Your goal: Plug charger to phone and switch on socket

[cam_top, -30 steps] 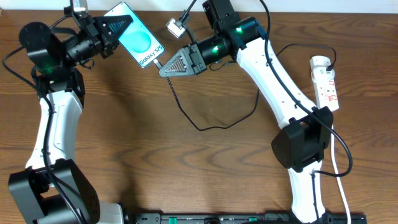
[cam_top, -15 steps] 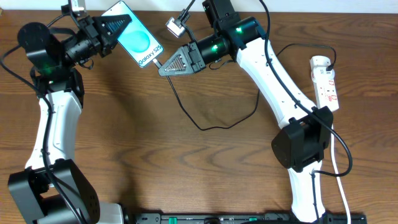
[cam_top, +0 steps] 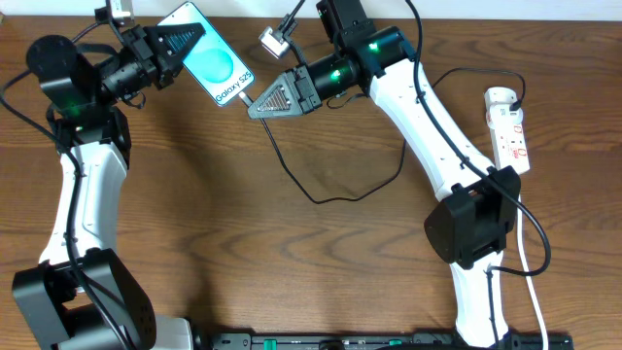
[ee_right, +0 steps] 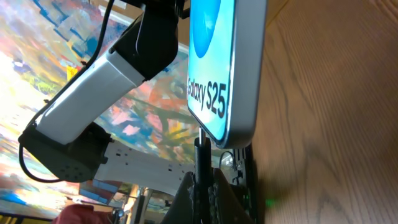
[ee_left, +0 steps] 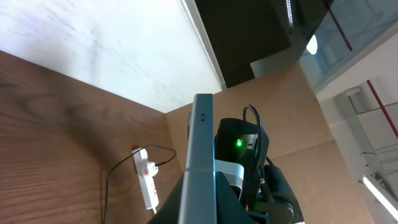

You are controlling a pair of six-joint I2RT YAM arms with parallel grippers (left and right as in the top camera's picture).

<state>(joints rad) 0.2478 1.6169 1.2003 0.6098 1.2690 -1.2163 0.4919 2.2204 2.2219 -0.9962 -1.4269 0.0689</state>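
Table [cam_top: 194, 194]: brown wood grain, smooth, low sheen.
Phone [cam_top: 216, 66]: glossy screen, printed white band, smooth silver-grey edge frame.
Charger [cam_top: 310, 200] below phone: thin black lead, matt, rubbery look.
Right gripper [cam_top: 255, 109] at phone's band end: grey fingers, ribbed mesh texture.
Left gripper [cam_top: 194, 39] at phone's other end: black, matt.
Socket [cam_top: 510, 131], far right of phone: white plastic, smooth, slight gloss.

Likely a robotics lab or test room rather than a home. Two white-and-black robot arms [cam_top: 83, 194] [cam_top: 428, 117] stand at a wooden counter [cam_top: 194, 224]. The wrist views show a plain white wall [ee_left: 93, 43], what looks like glass panelling [ee_left: 354, 31], a ceiling strip light [ee_left: 378, 186] and a bright painted mural [ee_right: 50, 56].
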